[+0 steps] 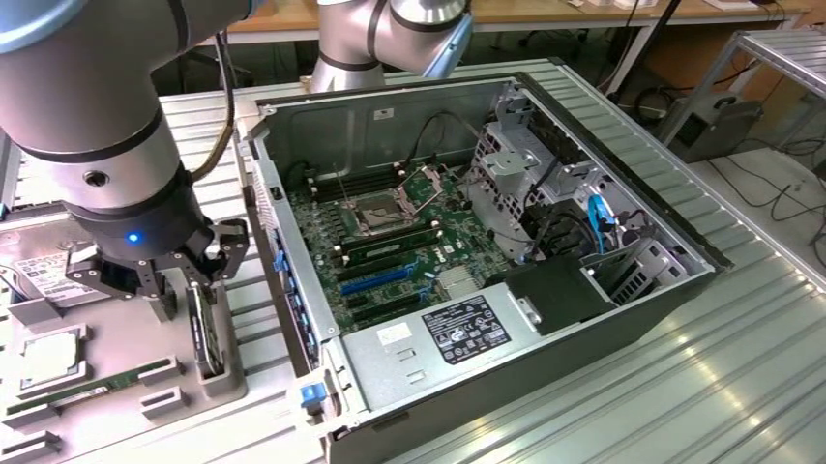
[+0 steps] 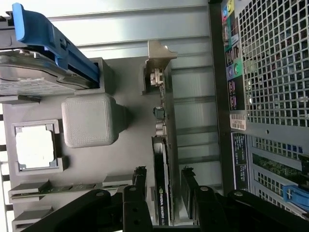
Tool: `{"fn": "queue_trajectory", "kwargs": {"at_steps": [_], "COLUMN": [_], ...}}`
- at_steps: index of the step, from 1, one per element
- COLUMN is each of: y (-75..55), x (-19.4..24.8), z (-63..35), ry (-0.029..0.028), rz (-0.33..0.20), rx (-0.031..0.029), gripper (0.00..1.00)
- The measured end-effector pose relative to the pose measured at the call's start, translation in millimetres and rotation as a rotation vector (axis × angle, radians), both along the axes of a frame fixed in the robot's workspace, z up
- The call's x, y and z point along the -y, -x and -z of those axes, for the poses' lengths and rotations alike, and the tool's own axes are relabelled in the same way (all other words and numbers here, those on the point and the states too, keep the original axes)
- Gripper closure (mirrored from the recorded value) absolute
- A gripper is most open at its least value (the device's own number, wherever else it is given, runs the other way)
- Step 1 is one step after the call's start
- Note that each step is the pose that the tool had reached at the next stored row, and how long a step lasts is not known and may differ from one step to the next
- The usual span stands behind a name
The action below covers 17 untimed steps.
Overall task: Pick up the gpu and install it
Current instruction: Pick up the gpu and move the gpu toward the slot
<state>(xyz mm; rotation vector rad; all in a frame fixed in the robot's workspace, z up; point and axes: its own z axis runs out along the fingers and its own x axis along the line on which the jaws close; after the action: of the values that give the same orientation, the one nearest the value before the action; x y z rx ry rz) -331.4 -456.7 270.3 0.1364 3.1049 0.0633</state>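
Observation:
The gpu (image 1: pixel 203 333) stands on its edge in a slot of the grey holder tray (image 1: pixel 226 382), at the exterior view's left, beside the open computer case. The wrist view looks down on the gpu (image 2: pixel 161 145) edge-on, with its silver bracket (image 2: pixel 157 67) at the far end. My gripper (image 1: pixel 181 280) hangs right over the card and is open. Its black fingers (image 2: pixel 140 179) straddle the card with a small gap on each side, so the gripper (image 2: pixel 164 181) is not touching it.
The open computer case (image 1: pixel 645 319) lies on its side, with the motherboard and blue expansion slots (image 1: pixel 374 275) exposed. The tray also carries a hard drive (image 2: pixel 34 72) in a blue caddy, a CPU (image 2: pixel 35 147), a memory stick (image 2: pixel 63 187) and a grey block (image 2: pixel 91 120).

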Motion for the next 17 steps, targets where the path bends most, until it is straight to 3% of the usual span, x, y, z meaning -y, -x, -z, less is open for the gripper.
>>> {"fn": "queue_trajectory", "kwargs": {"at_steps": [3, 10, 17], "y": [-0.1, 0.8, 2.3], "x": [0.0, 0.1, -1.9], "z": [5.0, 14.6, 25.0], "ry": [-0.0032, -0.0203, -0.0223], "rz": [0.0, 0.0, 0.0], "rx": [0.0, -0.0001, -0.0001], "gripper": [0.58, 0.58, 0.58]}}
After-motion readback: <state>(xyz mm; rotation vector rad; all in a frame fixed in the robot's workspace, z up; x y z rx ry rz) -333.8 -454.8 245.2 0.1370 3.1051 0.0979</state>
